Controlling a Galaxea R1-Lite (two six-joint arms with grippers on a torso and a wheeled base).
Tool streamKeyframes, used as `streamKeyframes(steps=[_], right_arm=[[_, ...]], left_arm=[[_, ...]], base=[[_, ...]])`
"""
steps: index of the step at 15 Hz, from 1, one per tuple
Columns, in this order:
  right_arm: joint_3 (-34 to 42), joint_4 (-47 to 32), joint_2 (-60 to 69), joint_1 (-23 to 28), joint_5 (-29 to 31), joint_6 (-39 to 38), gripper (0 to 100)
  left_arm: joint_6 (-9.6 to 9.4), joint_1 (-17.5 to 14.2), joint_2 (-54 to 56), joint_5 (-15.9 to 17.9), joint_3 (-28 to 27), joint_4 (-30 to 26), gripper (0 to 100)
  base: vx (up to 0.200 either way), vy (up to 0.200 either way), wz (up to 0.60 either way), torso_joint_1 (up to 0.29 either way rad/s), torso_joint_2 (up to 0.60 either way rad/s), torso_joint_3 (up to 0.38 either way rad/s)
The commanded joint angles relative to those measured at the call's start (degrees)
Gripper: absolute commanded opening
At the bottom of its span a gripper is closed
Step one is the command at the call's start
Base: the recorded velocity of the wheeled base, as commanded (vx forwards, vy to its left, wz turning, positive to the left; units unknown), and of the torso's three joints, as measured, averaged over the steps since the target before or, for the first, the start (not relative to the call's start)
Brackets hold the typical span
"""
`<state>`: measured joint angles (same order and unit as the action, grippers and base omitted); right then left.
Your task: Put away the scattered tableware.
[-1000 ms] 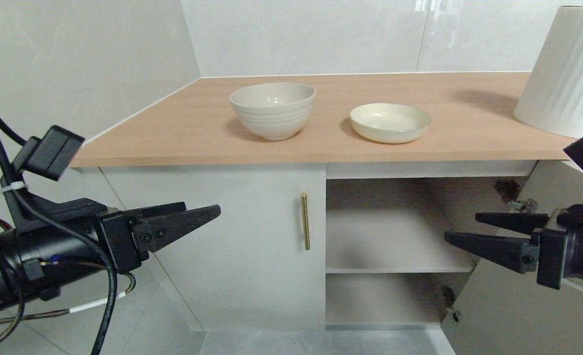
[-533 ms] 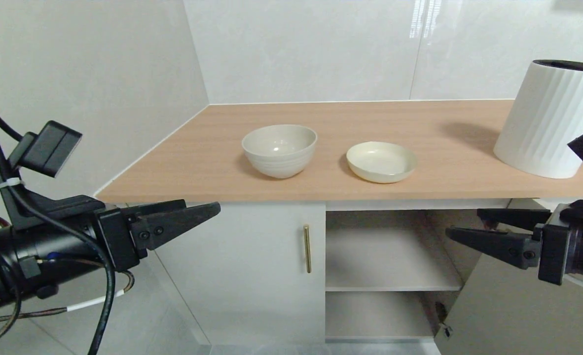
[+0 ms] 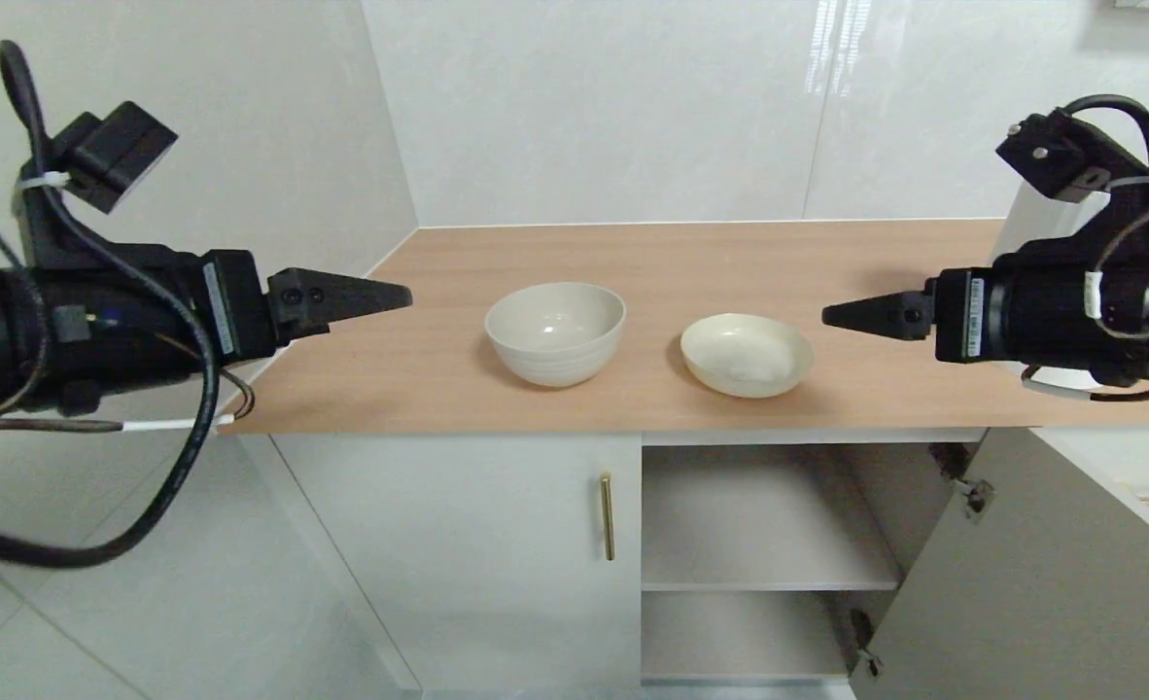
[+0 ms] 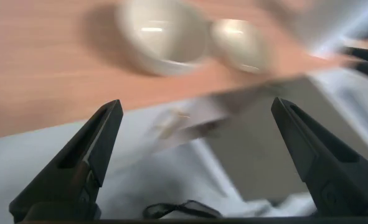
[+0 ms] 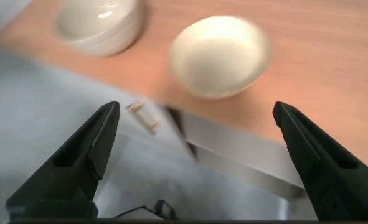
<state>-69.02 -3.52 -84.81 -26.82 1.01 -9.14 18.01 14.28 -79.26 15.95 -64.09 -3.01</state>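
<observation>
Bowl (image 3: pixel 555 332) and dish (image 3: pixel 747 354): side by side on counter (image 3: pixel 419 379), above cupboard (image 3: pixel 769 586) with its right door open. We log left gripper (image 3: pixel 401 294) and right gripper (image 3: pixel 830 314) flanking them, holding and touching nothing. Wrist views show both pairs of fingers (image 4: pixel 90 149) spread wide. Wrist labels (image 3: pixel 213 309): print too small to read.

Head camera looks forward and down from in front of the wooden desk (image 3: pixel 438 379), far enough back to take in the open cabinet (image 3: pixel 759 515) below it. Each wrist camera looks down between parted jaws: the left gripper (image 4: pixel 196 102) faces in from off the desk's left front corner, and the right gripper (image 5: pixel 196 106) sits nearer, above the front edge. All three views share the deep bowl (image 3: pixel 555 332) and shallow bowl (image 3: pixel 747 354).
</observation>
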Motion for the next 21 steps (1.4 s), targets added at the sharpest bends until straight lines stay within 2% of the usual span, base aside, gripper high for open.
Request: streamKeyframes(steps=[1, 2, 3, 5, 7, 8, 10, 11, 14, 18, 19, 21], right_arm=[[-13.07, -10.28, -10.2, -0.25, 5.05, -2.63, 100], [-13.07, -10.28, -10.2, -0.25, 5.05, -2.63, 100], [-14.82, -11.24, -12.13, -0.43, 6.28, -8.35, 100], [-10.87, -10.89, -12.75, -0.25, 8.22, -11.42, 100], [-10.08, -4.04, -15.21, 1.07, 9.27, -11.6, 100], [-9.81, -1.84, -15.56, 1.07, 10.33, -11.42, 100], [-9.9, -1.14, -16.97, 1.07, 13.05, -11.42, 100], [-9.9, -1.05, -17.14, 0.98, 15.07, -11.42, 100], [-9.81, -1.14, -16.44, 0.98, 15.25, -11.51, 100], [-9.46, -1.14, -16.44, 0.98, 15.34, -11.51, 100], [-9.46, -1.05, -16.44, 0.98, 15.42, -11.51, 100], [-9.46, -1.05, -16.44, 0.98, 15.42, -11.51, 100]], left_arm=[[-0.16, -0.04, -10.03, -9.53, -7.46, -2.53, 100], [-0.16, -0.04, -10.03, -9.53, -7.46, -2.53, 100], [-0.08, 1.19, -14.08, -14.01, -11.85, -2.79, 100], [0.63, 2.95, -17.06, -14.8, -14.49, -3.32, 100], [3.7, 5.24, -21.64, -17.35, -17.65, -3.23, 100], [5.9, 6.99, -24.8, -19.99, -19.85, -3.23, 100], [8.19, 10.25, -30.78, -27.46, -23.72, -3.23, 100], [9.68, 10.86, -33.94, -33.52, -26.09, -3.23, 100], [10.82, 10.69, -33.06, -33.17, -26.35, -2.97, 100], [10.65, 10.6, -33.94, -33.17, -26.27, -3.05, 100], [10.56, 10.6, -34.2, -33.17, -26.27, -3.05, 0], [10.56, 10.6, -34.29, -33.0, -26.27, -2.97, 0]], base=[[0.0, 0.0, 0.0, 0.0, 0.0, 0.0], [0.0, 0.0, 0.0, 0.0, 0.0, 0.0], [0.0, 0.0, 0.0, 0.0, 0.0, 0.0], [0.0, 0.0, 0.0, 0.0, 0.0, 0.0], [0.0, 0.0, 0.0, 0.0, 0.0, 0.0], [0.0, 0.0, 0.0, 0.0, 0.0, 0.0], [0.0, 0.0, 0.0, 0.0, 0.0, 0.0], [0.0, 0.0, 0.0, 0.0, 0.0, 0.0], [0.0, 0.0, 0.0, 0.0, 0.0, 0.0], [0.0, 0.0, 0.0, 0.0, 0.0, 0.0], [0.0, 0.0, 0.0, 0.0, 0.0, 0.0], [0.0, 0.0, 0.0, 0.0, 0.0, 0.0]])
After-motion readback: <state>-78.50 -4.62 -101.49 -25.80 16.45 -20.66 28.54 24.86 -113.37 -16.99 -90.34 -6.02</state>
